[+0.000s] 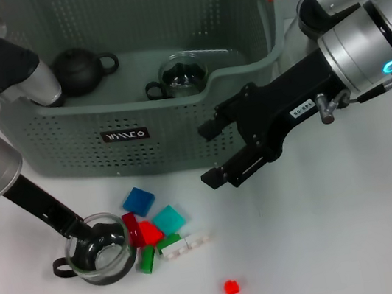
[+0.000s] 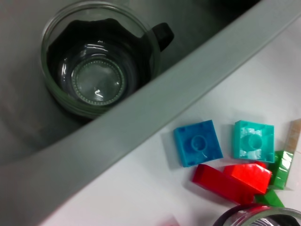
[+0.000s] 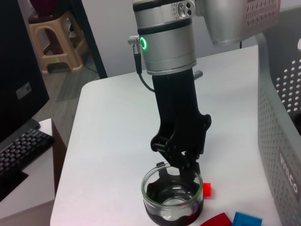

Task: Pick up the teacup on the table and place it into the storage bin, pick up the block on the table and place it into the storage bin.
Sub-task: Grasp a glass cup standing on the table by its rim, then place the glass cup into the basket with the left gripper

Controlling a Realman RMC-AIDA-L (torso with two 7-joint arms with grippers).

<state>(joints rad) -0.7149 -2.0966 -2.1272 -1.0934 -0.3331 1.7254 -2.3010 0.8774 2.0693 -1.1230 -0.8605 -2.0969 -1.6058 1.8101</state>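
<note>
One clear glass teacup with a dark handle (image 1: 182,76) already sat inside the large grey-green perforated plastic storage bin (image 1: 178,131), beside a small dark round teapot (image 1: 81,68). A second clear glass teacup (image 1: 100,256) remained on the white counter (image 1: 343,228), just in front of the bin. The left gripper (image 1: 95,241) reached down at this cup's rim; the right wrist view showed its fingers (image 3: 186,165) at the rim, apparently straddling the glass wall, though I could not tell whether they had closed on it. The right gripper (image 1: 215,151) hung with its jaws apart and empty, just in front of the bin's wall. Beside the cup lay a cluster of plastic blocks, blue (image 1: 138,201), teal (image 1: 168,220), red (image 1: 144,232), green (image 1: 147,260) and white (image 1: 185,244), with a small red block (image 1: 232,287) apart. No block was visible in the bin. By my judgement, most of the work was left.
</note>
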